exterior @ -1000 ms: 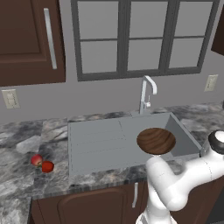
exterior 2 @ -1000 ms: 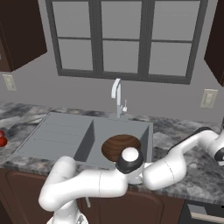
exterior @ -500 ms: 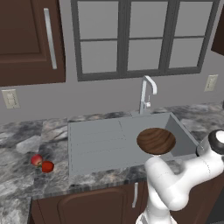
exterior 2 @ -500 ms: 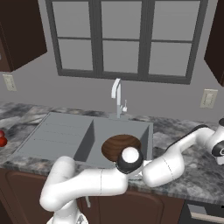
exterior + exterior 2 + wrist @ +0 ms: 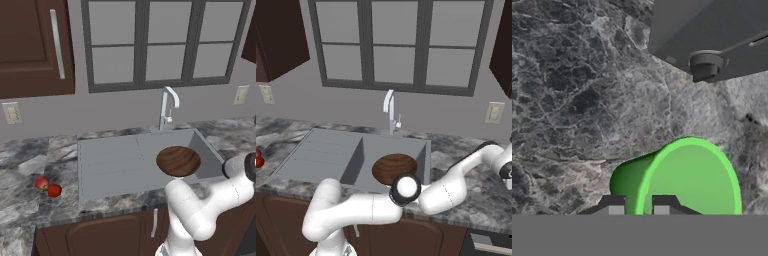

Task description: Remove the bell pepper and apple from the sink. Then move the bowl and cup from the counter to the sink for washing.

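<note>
The green cup (image 5: pixel 682 182) fills the lower middle of the hand view, over the dark marbled counter (image 5: pixel 572 90). My gripper (image 5: pixel 639 205) is shut on the cup, with its near wall pinched between the two fingertips. The brown wooden bowl (image 5: pixel 178 161) (image 5: pixel 395 167) lies in the right basin of the grey sink (image 5: pixel 110 165) (image 5: pixel 321 155). The apple (image 5: pixel 42 183) and the bell pepper (image 5: pixel 54 190) sit side by side on the counter left of the sink. My arm reaches far to the right of the sink.
The chrome faucet (image 5: pixel 167 105) (image 5: pixel 389 107) stands behind the basin. A grey box-shaped body with a round knob (image 5: pixel 712 30) lies just beyond the cup. Wooden cabinets run below the counter and a window sits above the sink.
The wrist has barely shifted at the right edge of both base views. The bowl, the fruits and the rest of the scene stay where they were.
</note>
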Tool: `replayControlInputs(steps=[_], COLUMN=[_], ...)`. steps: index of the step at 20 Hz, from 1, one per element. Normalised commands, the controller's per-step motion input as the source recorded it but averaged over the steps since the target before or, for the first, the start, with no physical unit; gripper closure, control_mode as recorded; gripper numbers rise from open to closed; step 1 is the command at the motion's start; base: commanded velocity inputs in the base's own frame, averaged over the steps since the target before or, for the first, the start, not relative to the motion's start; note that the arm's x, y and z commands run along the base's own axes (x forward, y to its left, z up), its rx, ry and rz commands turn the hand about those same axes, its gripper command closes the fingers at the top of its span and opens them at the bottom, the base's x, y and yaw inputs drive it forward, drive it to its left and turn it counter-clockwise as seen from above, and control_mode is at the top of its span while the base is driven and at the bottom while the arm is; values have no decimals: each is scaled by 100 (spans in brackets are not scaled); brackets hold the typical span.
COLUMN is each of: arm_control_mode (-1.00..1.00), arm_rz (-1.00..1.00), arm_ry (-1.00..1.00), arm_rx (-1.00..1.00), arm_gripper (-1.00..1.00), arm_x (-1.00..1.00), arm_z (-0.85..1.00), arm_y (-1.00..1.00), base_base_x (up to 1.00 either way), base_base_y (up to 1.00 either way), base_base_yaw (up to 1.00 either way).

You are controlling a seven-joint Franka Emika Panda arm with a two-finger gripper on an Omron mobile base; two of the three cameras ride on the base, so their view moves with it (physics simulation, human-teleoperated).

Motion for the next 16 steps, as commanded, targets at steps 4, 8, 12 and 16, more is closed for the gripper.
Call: replayControlInputs(steps=[4,8,12,16], arm_control_mode=[-100,-100,-100,-100], arm_rz=[4,6,8,9], arm_ry=[0,1,1,0], arm_rx=[0,0,0,0], arm_gripper=[100,100,100,100], arm_x=[-16,-12,-15,-16], arm_z=[6,9,7,1], arm_y=[9,16,20,24], base_base_x=[0,0,0,0], base_base_y=[0,0,0,0], base_base_yaw=[0,0,0,0])
